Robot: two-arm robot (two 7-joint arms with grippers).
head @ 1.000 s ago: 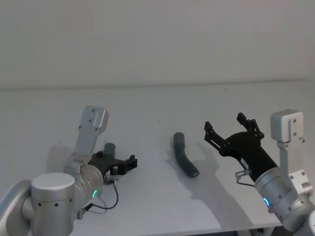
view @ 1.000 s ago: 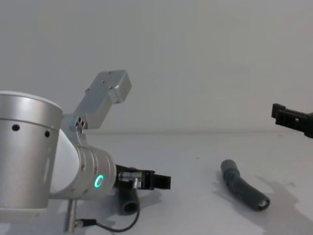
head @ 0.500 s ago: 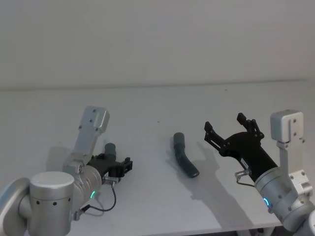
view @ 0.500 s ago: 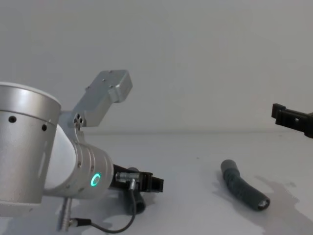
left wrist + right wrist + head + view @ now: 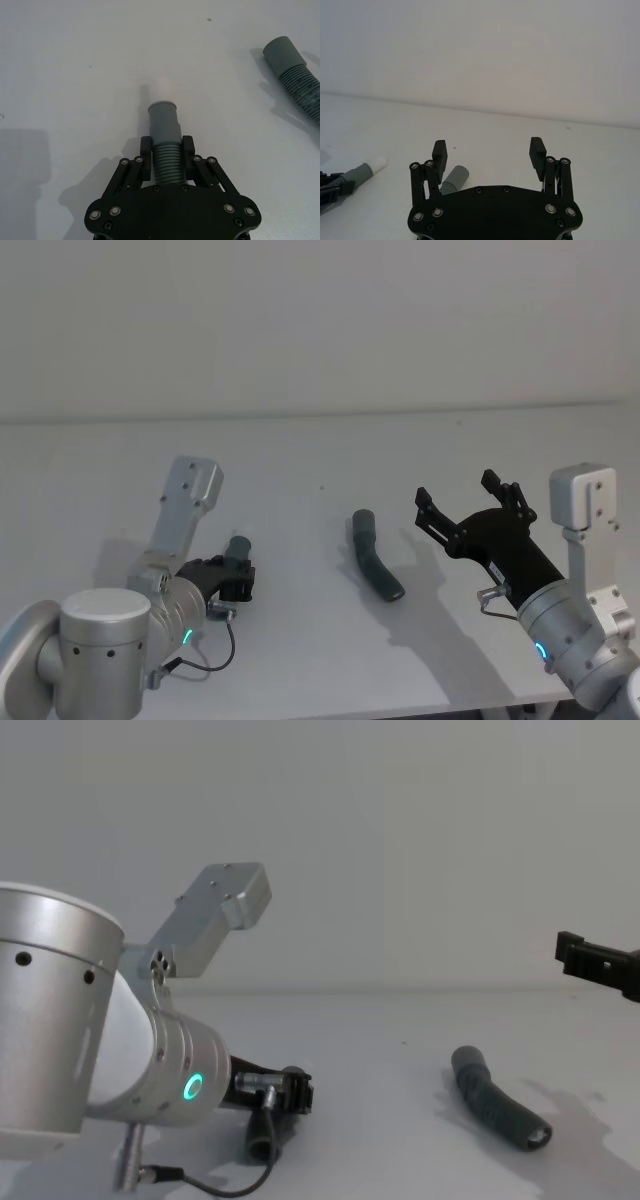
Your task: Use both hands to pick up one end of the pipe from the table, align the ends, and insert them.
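My left gripper (image 5: 166, 154) is shut on the corrugated part of one dark grey pipe piece (image 5: 165, 150). Its smooth cuff end (image 5: 164, 119) and whitish tip (image 5: 162, 90) stick out past the fingers, low over the table (image 5: 300, 660). The head view has this gripper (image 5: 236, 578) at the left, with the piece (image 5: 238, 546) in it. The other pipe piece (image 5: 375, 565) lies curved on the table's middle, also seen from the chest (image 5: 497, 1110). To its right my right gripper (image 5: 457, 490) hovers open and holds nothing, its fingers wide apart (image 5: 488, 146).
The whitish-grey table runs back to a plain wall (image 5: 320, 330). A black cable (image 5: 215, 1185) loops under my left arm. Bare table surface lies between the two pipe pieces.
My left gripper's fingers have shut on the left pipe piece, which has shifted a little to the right. The right gripper and the middle piece have not moved.
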